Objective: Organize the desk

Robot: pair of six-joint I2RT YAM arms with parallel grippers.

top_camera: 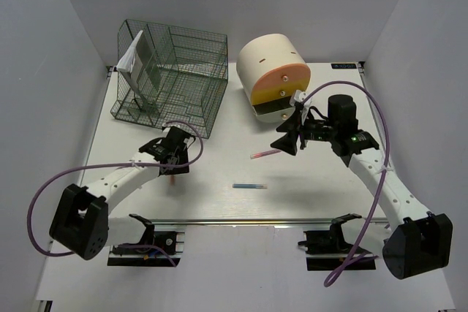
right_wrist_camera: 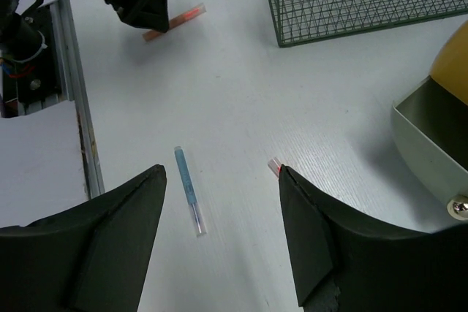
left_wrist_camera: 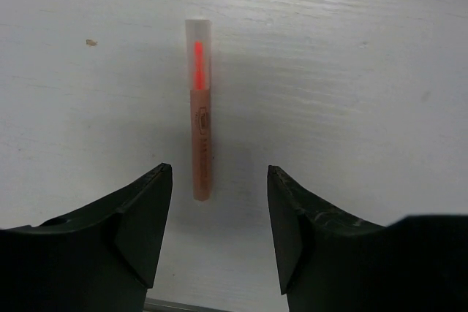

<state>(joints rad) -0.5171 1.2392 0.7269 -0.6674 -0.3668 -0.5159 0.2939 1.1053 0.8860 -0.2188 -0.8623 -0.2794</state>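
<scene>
The desk (top_camera: 219,206) was found unsorted. Three pens lay loose on it, apart from one another, and none had been stowed.

The left gripper (left_wrist_camera: 219,180) was held low over the orange pen (left_wrist_camera: 202,144). Its fingers were spread, one to each side of the pen's near end, and neither was touching it. The pen lay flat, in line with the gap between them.

The right gripper (right_wrist_camera: 221,177) was likewise spread and empty, raised above the desk. The blue pen (right_wrist_camera: 189,199) and the tip of the red pen (right_wrist_camera: 275,166) were seen beneath it. The drawer (right_wrist_camera: 428,144) stood open near that arm, and the rack (top_camera: 172,71) stood at the far left.

The step in hand was judged to be the pick-up of the orange pen. The next move was judged to call for a short descent, closure across the barrel, then a lift. The intended destination could not be determined.
</scene>
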